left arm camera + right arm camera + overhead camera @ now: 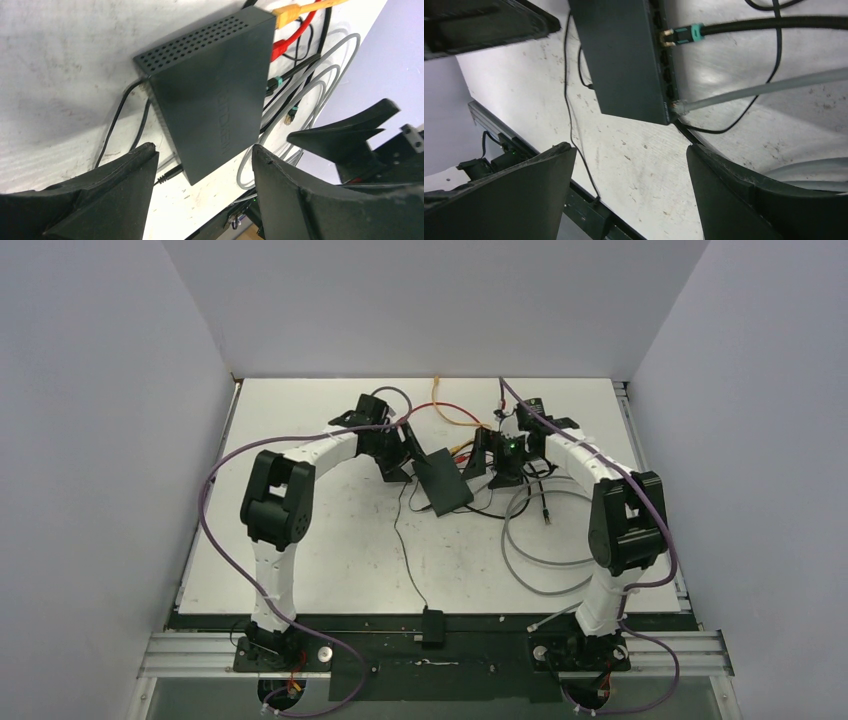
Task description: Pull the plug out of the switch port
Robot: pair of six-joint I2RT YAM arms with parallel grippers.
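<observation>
The switch (443, 480) is a flat matte-black box lying at an angle in the middle of the table. It also shows in the left wrist view (210, 95) and the right wrist view (624, 55). A black cable's teal plug (684, 34) and a grey cable's plug (679, 106) sit in its port row. Orange (287, 15) and red (280, 45) plugs lie at its far end. My left gripper (400, 465) (202, 165) is open and empty at its left side. My right gripper (492, 470) (629, 160) is open and empty just right of it.
Grey cable loops (540, 540) lie right of the switch, with a loose plug end (545, 512). A small black block (433, 625) at the near edge has a thin black wire running up to the switch. Walls close in the table on three sides.
</observation>
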